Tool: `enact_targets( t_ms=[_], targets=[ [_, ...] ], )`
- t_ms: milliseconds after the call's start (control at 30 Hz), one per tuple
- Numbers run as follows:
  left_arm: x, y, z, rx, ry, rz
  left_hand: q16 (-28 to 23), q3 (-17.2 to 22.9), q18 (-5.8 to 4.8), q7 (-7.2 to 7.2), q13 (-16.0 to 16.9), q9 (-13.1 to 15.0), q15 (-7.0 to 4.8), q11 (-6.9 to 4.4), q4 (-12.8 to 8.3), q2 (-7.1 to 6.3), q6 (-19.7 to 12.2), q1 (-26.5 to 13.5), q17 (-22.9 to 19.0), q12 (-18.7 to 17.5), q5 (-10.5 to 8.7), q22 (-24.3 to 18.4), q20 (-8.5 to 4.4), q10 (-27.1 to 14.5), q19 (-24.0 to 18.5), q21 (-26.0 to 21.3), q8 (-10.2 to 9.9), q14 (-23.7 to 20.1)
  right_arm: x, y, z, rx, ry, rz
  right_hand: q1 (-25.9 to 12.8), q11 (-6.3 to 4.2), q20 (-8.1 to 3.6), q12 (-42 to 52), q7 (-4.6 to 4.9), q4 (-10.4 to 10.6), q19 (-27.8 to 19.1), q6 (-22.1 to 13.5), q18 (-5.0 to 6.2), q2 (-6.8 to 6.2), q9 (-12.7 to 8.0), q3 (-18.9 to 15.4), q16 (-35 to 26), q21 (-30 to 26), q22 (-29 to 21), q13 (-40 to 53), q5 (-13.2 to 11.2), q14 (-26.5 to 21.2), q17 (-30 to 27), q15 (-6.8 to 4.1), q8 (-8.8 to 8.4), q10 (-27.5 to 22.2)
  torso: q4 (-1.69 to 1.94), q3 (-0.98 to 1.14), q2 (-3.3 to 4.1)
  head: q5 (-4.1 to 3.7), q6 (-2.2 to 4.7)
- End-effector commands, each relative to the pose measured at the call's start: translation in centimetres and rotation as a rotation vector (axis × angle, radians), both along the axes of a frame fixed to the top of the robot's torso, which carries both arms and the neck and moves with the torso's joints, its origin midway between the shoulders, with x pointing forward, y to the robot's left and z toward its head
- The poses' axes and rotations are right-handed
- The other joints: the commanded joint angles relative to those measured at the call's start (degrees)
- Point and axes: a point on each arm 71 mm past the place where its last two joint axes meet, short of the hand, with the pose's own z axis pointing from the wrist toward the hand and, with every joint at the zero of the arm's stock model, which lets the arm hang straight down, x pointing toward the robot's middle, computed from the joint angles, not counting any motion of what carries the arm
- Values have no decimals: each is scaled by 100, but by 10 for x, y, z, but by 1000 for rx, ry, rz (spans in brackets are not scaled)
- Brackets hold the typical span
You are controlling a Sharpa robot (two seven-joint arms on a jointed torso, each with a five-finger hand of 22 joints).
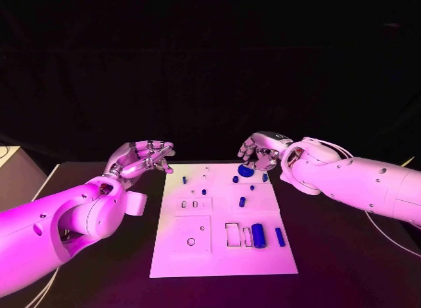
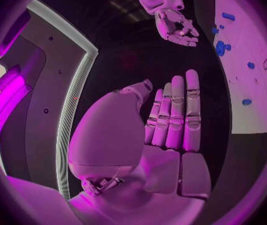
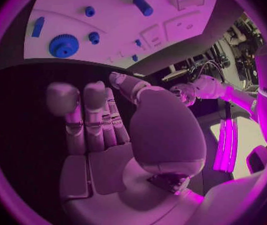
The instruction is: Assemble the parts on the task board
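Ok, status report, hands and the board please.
Left hand open, beside the board's far left corner. Right hand open, above the blue gear. Parts lie loose on the task board. Nothing in the way.

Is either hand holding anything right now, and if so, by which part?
Nothing is held. The left hand and right hand hover empty near the white board's far end.

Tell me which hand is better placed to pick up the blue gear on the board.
The right hand. It hovers at the far end of the board, right by the blue gear, holding nothing. The left hand hangs beside the board, farther from the gear.
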Motion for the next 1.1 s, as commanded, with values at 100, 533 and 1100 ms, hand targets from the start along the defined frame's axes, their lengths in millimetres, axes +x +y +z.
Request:
enact_targets(
  t_ms=[100, 533, 1100],
  targets=[
    [-6, -6, 7, 9, -16, -48, 276, 88, 110, 3, 18, 49, -45, -5, -17, -48, -3, -52, 172, -28, 18, 291, -15, 31, -39, 452, 27, 18, 0, 8, -5, -236, -33, -11, -49, -17, 34, -24, -57, 98, 171, -38, -102, -140, 97, -42, 1129, 610, 738, 32, -25, 293, 1086, 10, -26, -132, 100, -23, 163, -83, 43],
    [-10, -7, 14, 13, -29, -66, 407, 114, 113, -2, 34, 80, -52, -9, -16, -80, -24, -111, 236, -31, 18, 466, -11, 29, -106, 722, 30, 56, 0, 17, -10, -309, -13, -19, -88, -44, 12, -19, -90, 194, 258, -119, -143, -204, 199, -207, 1681, 898, 1106, 82, -24, 303, 1579, -13, -42, -229, 131, -36, 291, -126, 56],
    [-12, -6, 18, 11, -36, -72, 369, 122, 112, 10, 36, 89, -34, 7, -9, -101, -62, -141, 221, -51, 18, 526, 3, -12, -183, 808, 16, -26, 3, 19, -13, -328, -12, -46, -55, -46, 0, -19, -102, 218, 248, -74, -137, -162, 258, -220, 1775, 894, 1093, 120, 59, 288, 1636, -16, -6, -234, 198, -68, 393, -169, 97]
  ],
)
